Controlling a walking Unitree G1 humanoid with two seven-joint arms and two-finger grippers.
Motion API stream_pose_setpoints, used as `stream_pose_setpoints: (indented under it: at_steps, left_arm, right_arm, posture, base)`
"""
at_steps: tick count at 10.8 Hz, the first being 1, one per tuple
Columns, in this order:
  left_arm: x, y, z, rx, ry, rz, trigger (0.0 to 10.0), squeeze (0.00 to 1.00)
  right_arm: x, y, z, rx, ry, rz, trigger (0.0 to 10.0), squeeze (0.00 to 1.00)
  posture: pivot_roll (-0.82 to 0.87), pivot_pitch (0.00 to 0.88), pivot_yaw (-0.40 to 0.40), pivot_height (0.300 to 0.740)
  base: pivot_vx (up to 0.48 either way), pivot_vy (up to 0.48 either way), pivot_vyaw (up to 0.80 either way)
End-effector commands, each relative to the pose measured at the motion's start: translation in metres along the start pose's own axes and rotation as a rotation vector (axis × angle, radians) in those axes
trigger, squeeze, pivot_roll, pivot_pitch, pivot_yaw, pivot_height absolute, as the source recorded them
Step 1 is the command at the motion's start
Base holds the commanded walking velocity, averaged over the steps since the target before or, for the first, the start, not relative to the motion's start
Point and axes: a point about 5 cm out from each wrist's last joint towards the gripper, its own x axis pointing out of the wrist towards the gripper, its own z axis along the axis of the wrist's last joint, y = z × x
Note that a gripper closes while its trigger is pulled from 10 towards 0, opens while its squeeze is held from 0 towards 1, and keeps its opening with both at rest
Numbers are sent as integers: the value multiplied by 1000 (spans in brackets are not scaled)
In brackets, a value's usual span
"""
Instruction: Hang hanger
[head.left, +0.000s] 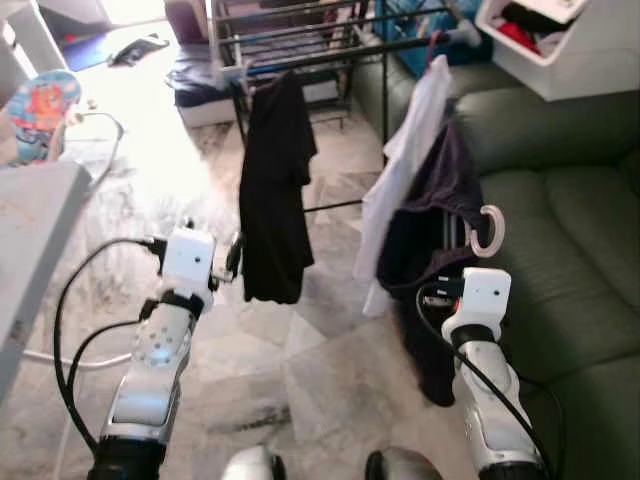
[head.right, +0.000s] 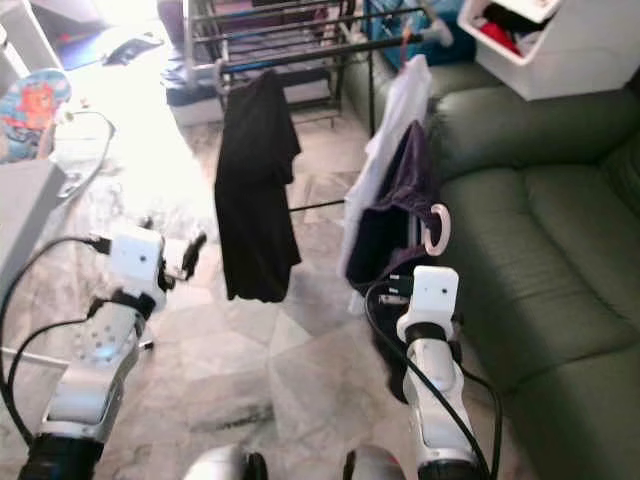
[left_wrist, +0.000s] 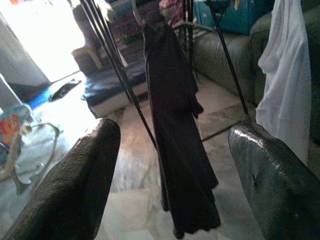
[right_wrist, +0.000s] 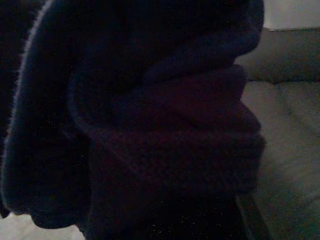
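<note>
Left eye view: the robot stands on the tiled floor before a drying rack, with a green sofa to its right. The right pincer is raised in front of the right wrist housing and appears to carry a dark purple garment on a hanger whose pale hook curls up just above that housing. The hook is free in the air and well below the rack's rail, so the hanger is not yet hung. A black garment and a white shirt already hang from the rail. The left pincer is held forward near the black garment's lower edge and carries nothing. Right eye view: same arrangement; the hook sits beside the purple cloth and apart from the rail. A white bin rests on the sofa back. Left wrist view: the left pincer's two fingers stand wide apart with nothing between them, the black garment hanging ahead of them. Right wrist view: dark folded cloth lies close against the lens; I cannot tell how the right fingers are set. Judgement: the pick-up seems done; lifting the hook to the rail, seating it and letting go remain.
</note>
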Motion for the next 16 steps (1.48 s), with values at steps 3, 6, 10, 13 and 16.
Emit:
stream_pose_setpoints:
  at_steps: [3,6,10,13,16]
  left_arm:
    - [-3,12,1,-14,-25,38,10000,0]
    - [-5,16,0,-22,-17,67,10000,0]
    - [-4,17,-4,-20,17,141,10000,0]
    - [-4,23,-7,-33,56,212,10000,0]
    - [-2,20,-7,-40,58,184,10000,0]
  right_arm:
    - [7,15,14,41,-47,129,10000,0]
    - [7,29,10,43,-9,200,10000,0]
    - [6,30,-6,60,121,247,10000,0]
    - [10,30,-5,47,138,257,10000,0]
    - [13,28,-8,21,171,243,10000,0]
  posture:
    - [-54,52,22,740]
    - [-49,59,13,740]
    - [-55,62,-4,740]
    - [-50,56,-13,740]
    - [-48,50,-17,740]
  base:
    - [272,0,444]
    - [467,0,0]
    - [437,69,0]
    - [302,368,0]
    - [0,475,0]
